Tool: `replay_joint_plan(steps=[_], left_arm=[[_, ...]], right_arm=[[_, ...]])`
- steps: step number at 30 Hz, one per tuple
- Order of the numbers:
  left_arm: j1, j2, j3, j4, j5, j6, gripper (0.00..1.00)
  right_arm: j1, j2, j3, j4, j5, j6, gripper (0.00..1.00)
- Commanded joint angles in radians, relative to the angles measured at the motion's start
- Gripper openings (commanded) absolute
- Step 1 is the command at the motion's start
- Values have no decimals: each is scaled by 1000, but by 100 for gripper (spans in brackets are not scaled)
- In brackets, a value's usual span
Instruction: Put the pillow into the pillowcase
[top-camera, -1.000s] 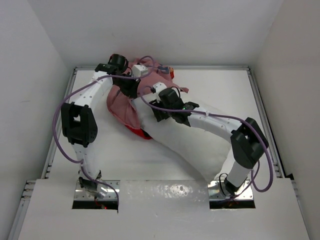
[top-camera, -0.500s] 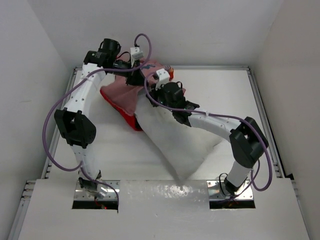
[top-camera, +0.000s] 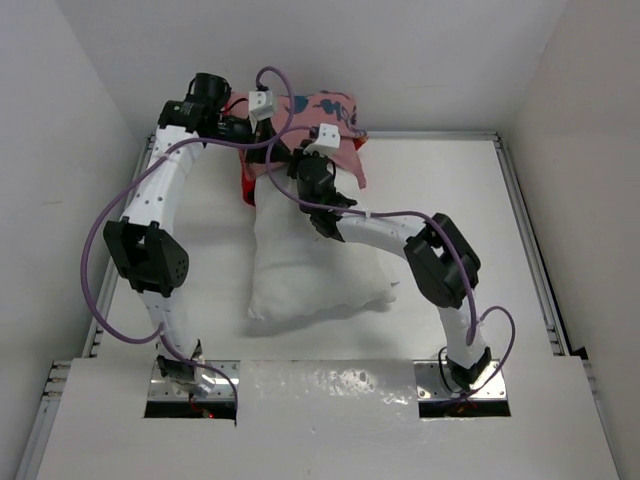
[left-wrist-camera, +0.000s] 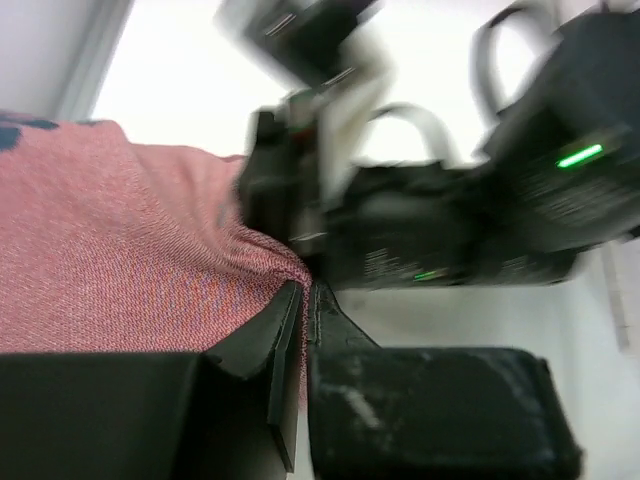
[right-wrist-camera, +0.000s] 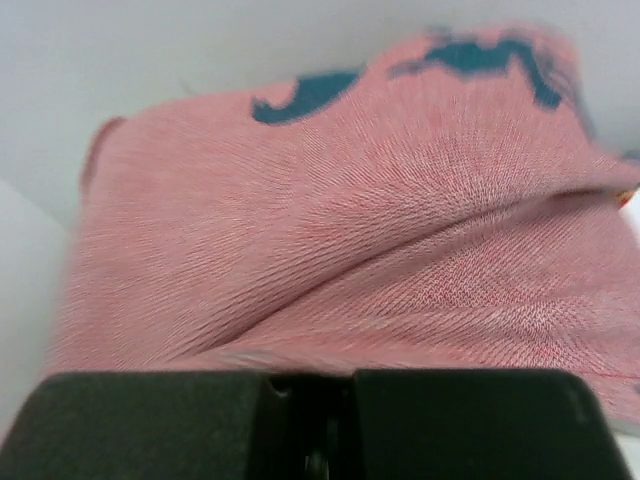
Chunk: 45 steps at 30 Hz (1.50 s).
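The pillow (top-camera: 310, 270) is held up at its far end over the white worktop (top-camera: 440, 190), about midway between the two arm bases, its long side running away from them. Its far end goes under the pillowcase (top-camera: 343, 160), which is bunched up at the far edge of the worktop with the faded pink inside showing, a few dark blue marks on top and a strip of bright red at its left edge. Both arms reach out to that far end, the left one arching round from the left and the right one stretching over the pillow. In the left wrist view the left tool (left-wrist-camera: 305, 292) has its fingers pressed together on a drawn-up peak of the pink cloth, so it is clamped on the pillowcase, and the blurred dark wrist of the other arm sits just beyond it. In the right wrist view the right tool (right-wrist-camera: 310, 390) also has its fingers together, with the pink cloth rising right behind them. Whether any cloth is caught between them cannot be told.
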Motion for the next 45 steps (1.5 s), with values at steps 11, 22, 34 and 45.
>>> replay_joint_plan(steps=[11,22,34,45], left_arm=[[302,-129,-215,188,-179,-509,99],[316,78,-351,483,-344,-627,90],[292,347,-295,713,-360,-769,100],[295,183,-493,1014,-44,-944,0]], right_arm=[[-122,-205,-22,-392,-445,-218,99],[183,-179,142,-740,-177,-287,99],[202,340,527,-1119,131,-158,99],[63,309,538,-938,-53,-155,0]])
